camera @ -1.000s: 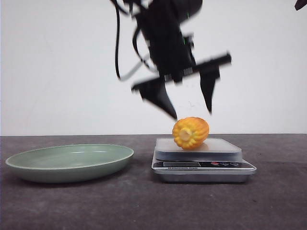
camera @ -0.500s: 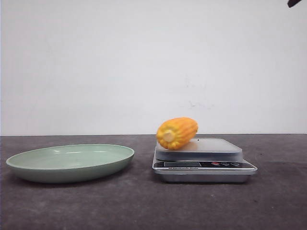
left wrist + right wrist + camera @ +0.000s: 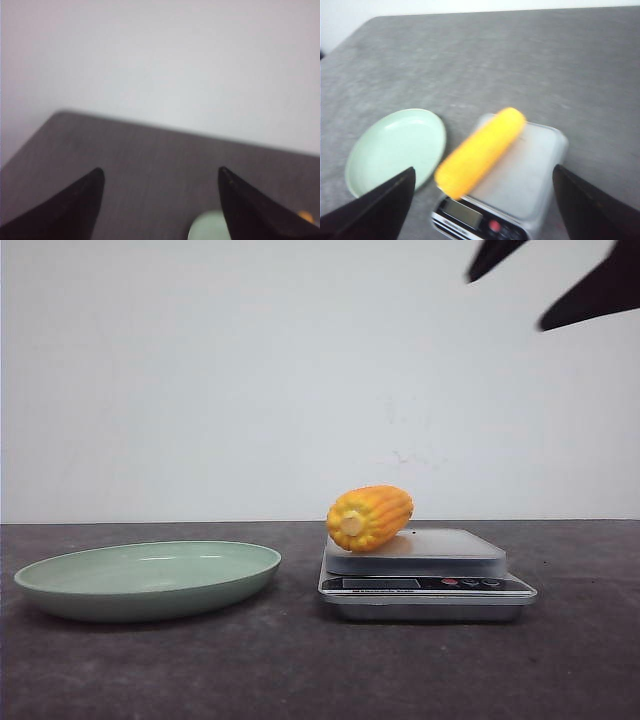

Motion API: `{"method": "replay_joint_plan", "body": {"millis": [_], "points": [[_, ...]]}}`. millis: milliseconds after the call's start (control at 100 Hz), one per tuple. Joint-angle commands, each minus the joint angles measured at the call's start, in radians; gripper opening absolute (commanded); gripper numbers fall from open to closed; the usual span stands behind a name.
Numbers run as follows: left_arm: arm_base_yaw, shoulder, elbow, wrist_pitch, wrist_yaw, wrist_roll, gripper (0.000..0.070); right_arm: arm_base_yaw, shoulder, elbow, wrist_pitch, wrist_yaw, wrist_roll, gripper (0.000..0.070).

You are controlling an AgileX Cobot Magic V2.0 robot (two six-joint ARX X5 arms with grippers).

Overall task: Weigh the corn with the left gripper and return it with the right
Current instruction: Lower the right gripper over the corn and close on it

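Note:
The corn (image 3: 369,517), an orange-yellow cob with a pale cut end, lies on its side on the left part of the silver kitchen scale (image 3: 425,575), its end jutting over the scale's left edge. It also shows in the right wrist view (image 3: 480,150), lying slantwise across the scale (image 3: 535,160). My right gripper (image 3: 504,304) is open and empty, high above and to the right of the scale; in its wrist view (image 3: 484,169) the corn lies between the spread fingers, far below. My left gripper (image 3: 161,171) is open and empty, out of the front view.
A shallow pale green plate (image 3: 60,585) sits on the dark table left of the scale, also in the right wrist view (image 3: 380,155). A white wall stands behind the table. The table's far-left corner shows in the left wrist view.
The left gripper, open over the corn a second ago, has lifted out of the front view. The corn rolled left on the scale. The right gripper's fingers have come in at top right.

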Motion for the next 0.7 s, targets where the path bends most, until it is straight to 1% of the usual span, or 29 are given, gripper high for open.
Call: {"method": "replay_joint_plan", "body": {"millis": [0, 50, 100, 170, 260, 320, 490, 600, 690], "points": [[-0.003, -0.024, 0.005, -0.07, -0.008, -0.095, 0.043, 0.034, 0.058, 0.03, 0.031, 0.022, 0.037, 0.0553], [-0.003, -0.051, -0.014, -0.09, -0.004, -0.109, 0.043, 0.059, 0.109, 0.045, 0.039, 0.053, 0.04, 0.0553], [0.001, -0.093, -0.05, -0.09, 0.033, -0.12, 0.0429, 0.082, 0.166, 0.067, 0.045, 0.076, 0.04, 0.0553], [0.01, -0.135, -0.099, -0.09, 0.06, -0.141, 0.0429, 0.109, 0.247, 0.109, 0.045, 0.101, 0.044, 0.0553], [0.018, -0.193, -0.182, -0.09, 0.065, -0.153, 0.0429, 0.136, 0.352, 0.181, 0.044, 0.115, 0.047, 0.0553], [0.023, -0.231, -0.244, -0.09, 0.074, -0.155, 0.0429, 0.155, 0.418, 0.233, 0.042, 0.146, 0.047, 0.0553], [0.028, -0.332, -0.417, -0.089, 0.117, -0.182, 0.0429, 0.182, 0.589, 0.378, -0.013, 0.213, 0.048, 0.0557], [0.028, -0.386, -0.523, -0.084, 0.144, -0.189, 0.0429, 0.192, 0.678, 0.436, -0.024, 0.251, 0.066, 0.0638], [0.028, -0.416, -0.592, -0.081, 0.167, -0.2, 0.0429, 0.198, 0.735, 0.455, -0.024, 0.263, 0.078, 0.0647]]}}
